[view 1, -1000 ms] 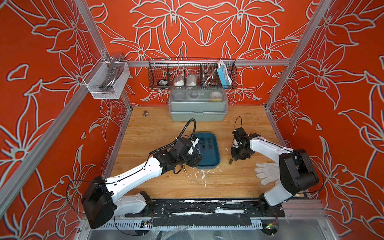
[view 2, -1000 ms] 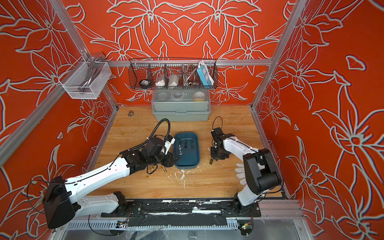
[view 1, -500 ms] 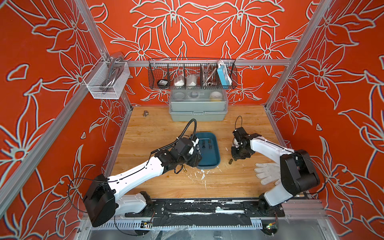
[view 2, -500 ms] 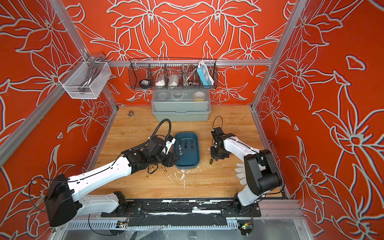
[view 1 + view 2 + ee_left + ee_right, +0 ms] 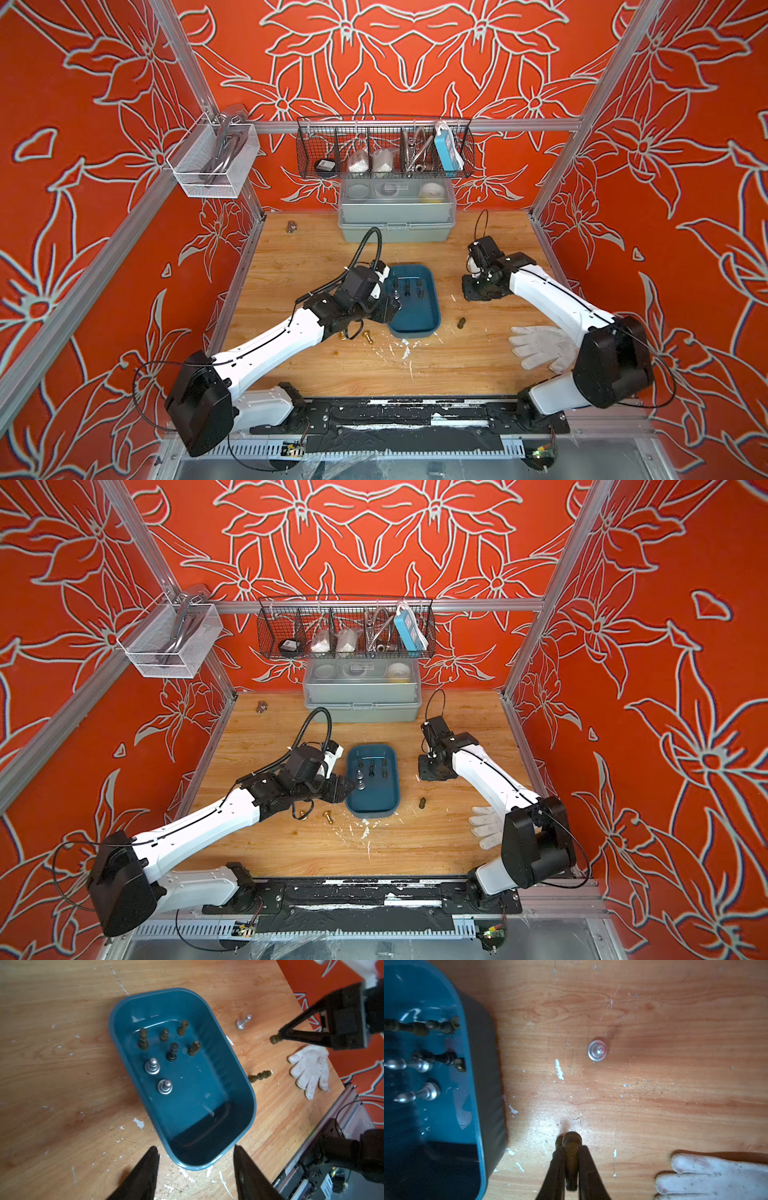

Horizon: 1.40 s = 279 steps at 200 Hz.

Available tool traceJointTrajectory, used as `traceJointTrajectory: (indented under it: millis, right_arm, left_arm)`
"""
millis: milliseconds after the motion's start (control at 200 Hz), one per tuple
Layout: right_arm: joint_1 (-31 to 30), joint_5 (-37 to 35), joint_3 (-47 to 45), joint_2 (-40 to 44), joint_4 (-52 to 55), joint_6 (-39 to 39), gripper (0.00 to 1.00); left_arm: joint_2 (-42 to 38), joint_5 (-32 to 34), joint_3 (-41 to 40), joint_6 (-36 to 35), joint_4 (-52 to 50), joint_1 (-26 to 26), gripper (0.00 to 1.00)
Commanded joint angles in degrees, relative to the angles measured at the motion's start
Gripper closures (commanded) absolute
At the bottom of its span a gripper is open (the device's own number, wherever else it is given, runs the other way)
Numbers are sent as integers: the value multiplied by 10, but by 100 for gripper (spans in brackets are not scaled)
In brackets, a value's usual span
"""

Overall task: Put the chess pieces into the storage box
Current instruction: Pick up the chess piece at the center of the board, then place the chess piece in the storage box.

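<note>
- The right pincer (image 5: 570, 1148) is clamped on a dark chess piece (image 5: 571, 1159), whose round end pokes out past the fingertips. It hangs low over the tabletop (image 5: 654, 1022), to the right of the storage box (image 5: 193, 1095) and apart from it. I cannot tell whether the piece touches the wood.
- The left pincer (image 5: 195, 1148) has its jaws apart with nothing between them, and it is poised at the box's left rim.
- The storage box lies mid-tabletop, between the two arms. Five dark pieces (image 5: 172, 1051) and two silver pieces (image 5: 152, 1066) stand upright inside, gathered in its far half. The near half is bare.
- A lone silver piece (image 5: 597, 1051) stands upright on the wood to the right of the box, near the right pincer and touching neither.
- A dark piece (image 5: 259, 1076) stands upright just right of the box's near end.
- Two gold pieces (image 5: 367, 335) lie near the left arm, left of the box's near corner.
- A white glove (image 5: 540, 345) rests flat beside the right arm.
</note>
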State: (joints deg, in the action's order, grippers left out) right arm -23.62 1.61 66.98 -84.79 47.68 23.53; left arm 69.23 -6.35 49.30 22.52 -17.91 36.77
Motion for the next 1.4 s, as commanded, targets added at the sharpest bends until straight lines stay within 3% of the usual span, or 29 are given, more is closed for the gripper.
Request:
traceJointTrajectory:
  millis: [0,305,611,1391]
  right_arm:
    - [-30,-12,39,0,32,5,88]
    - [-134,-7,127,-88,23,16,88]
    - [-187,-13,189,-203,1,8,88]
    - [-210,-61,239,-334,-21,21,88]
  left_arm:
    - [-28,-10,-23,29,5,-26,43]
    - [-58,6,-53,37,-25,-50,43]
    - [-93,28,-76,52,-43,-57,43]
    - [-88,40,-89,58,-45,-59,43]
